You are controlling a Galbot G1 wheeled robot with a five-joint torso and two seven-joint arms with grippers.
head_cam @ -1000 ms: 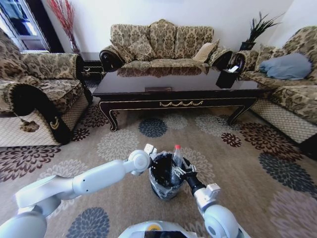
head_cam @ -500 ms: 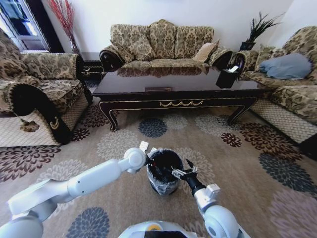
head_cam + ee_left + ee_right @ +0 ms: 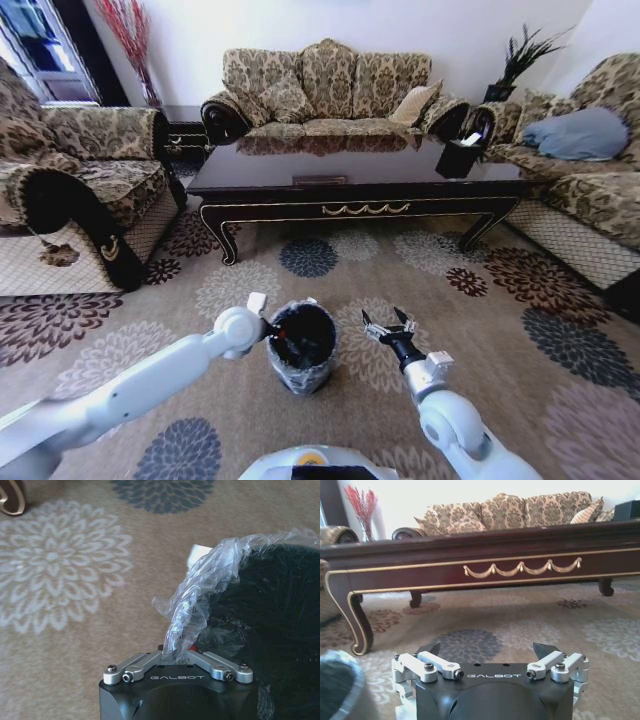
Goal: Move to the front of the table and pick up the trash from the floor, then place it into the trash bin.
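The trash bin (image 3: 300, 347), a small black bucket lined with a shiny bag, stands on the carpet in front of the table (image 3: 360, 185). My left gripper (image 3: 264, 322) is at the bin's left rim, shut on a fold of the clear bag liner (image 3: 200, 590). A spot of red (image 3: 188, 645) shows just inside the bin by the fingers. My right gripper (image 3: 388, 322) hovers open and empty just right of the bin, facing the table's gold-scrolled rail (image 3: 520, 570). The bin's rim (image 3: 337, 677) sits at that view's edge.
Patterned sofas stand left (image 3: 70, 190), behind the table (image 3: 330, 90) and right (image 3: 580, 160). A black box (image 3: 460, 155) rests on the table's right end. Flowered carpet (image 3: 480, 300) lies open right of the bin. A small white piece (image 3: 197, 555) lies beyond the bag's rim.
One second ago my right gripper held a red-capped bottle over the bin; now it is open, empty and further right. My left gripper and the bin have shifted left.
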